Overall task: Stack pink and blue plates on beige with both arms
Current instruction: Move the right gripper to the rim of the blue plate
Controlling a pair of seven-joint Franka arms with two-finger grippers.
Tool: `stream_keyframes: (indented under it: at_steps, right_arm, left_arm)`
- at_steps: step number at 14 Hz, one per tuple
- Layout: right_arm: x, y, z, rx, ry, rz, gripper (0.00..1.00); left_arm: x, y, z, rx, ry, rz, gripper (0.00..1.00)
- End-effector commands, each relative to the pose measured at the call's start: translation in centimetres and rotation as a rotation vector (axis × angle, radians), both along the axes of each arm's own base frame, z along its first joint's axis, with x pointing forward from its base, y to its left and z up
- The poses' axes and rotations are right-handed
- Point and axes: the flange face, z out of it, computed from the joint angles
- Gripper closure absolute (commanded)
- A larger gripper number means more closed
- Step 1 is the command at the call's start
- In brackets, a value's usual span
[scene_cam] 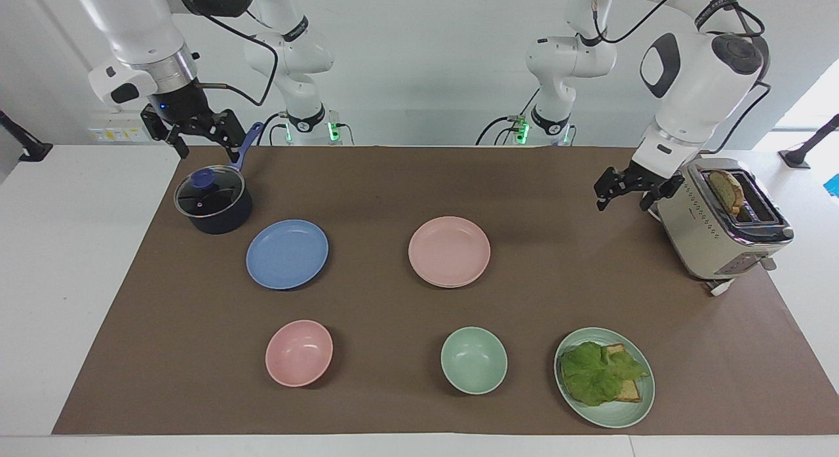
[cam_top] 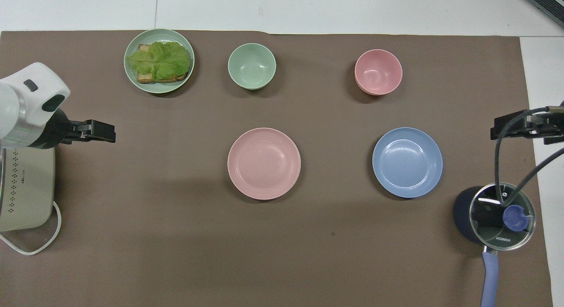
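Observation:
The pink plate (scene_cam: 449, 250) (cam_top: 264, 163) lies flat in the middle of the brown mat. The beige plate is hidden; only a thin second rim shows under the pink plate's edge in the facing view. The blue plate (scene_cam: 287, 254) (cam_top: 407, 162) lies alone beside it, toward the right arm's end. My left gripper (scene_cam: 626, 200) (cam_top: 103, 131) hangs open and empty in the air next to the toaster, well clear of the pink plate. Above the mat's edge near the pot, my right gripper (scene_cam: 204, 145) (cam_top: 522, 125) waits, open and empty.
A lidded dark pot (scene_cam: 213, 200) with a blue handle stands near the blue plate. The toaster (scene_cam: 724, 218) with bread is at the left arm's end. A pink bowl (scene_cam: 299, 353), a green bowl (scene_cam: 473, 360) and a green plate (scene_cam: 629, 414) with lettuce and toast stand farthest from the robots.

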Motion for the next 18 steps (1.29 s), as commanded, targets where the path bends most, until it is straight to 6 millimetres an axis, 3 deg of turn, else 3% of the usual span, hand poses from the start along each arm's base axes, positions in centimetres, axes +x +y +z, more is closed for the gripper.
stream_keyframes:
  at_steps: [1, 4, 8, 11, 15, 18]
  right_arm:
    - [-0.3, -0.4, 0.2, 0.019, -0.017, -0.006, 0.00]
    - [0.3, -0.4, -1.7, 0.019, -0.027, 0.002, 0.00]
    - [1.2, -0.7, -5.3, 0.017, -0.056, 0.027, 0.00]
    - [1.7, -1.7, -10.2, 0.017, -0.053, 0.011, 0.00]
    - [2.4, -3.1, -19.1, 0.016, -0.041, 0.001, 0.00]
    - [1.4, -2.9, -23.2, 0.015, -0.042, 0.047, 0.00]
  left_arm:
    - [-0.7, 1.0, 3.4, 0.016, 0.013, -0.036, 0.00]
    - [-1.7, 1.1, 8.2, 0.017, 0.025, -0.040, 0.00]
    - [-2.8, 1.3, 11.8, 0.064, 0.040, -0.047, 0.00]
    - [-3.5, 1.4, 12.3, 0.055, 0.049, -0.038, 0.00]
    - [-4.2, 1.5, 13.0, 0.033, 0.032, -0.046, 0.00]
    - [-4.3, 1.2, 13.1, 0.035, 0.032, -0.050, 0.00]
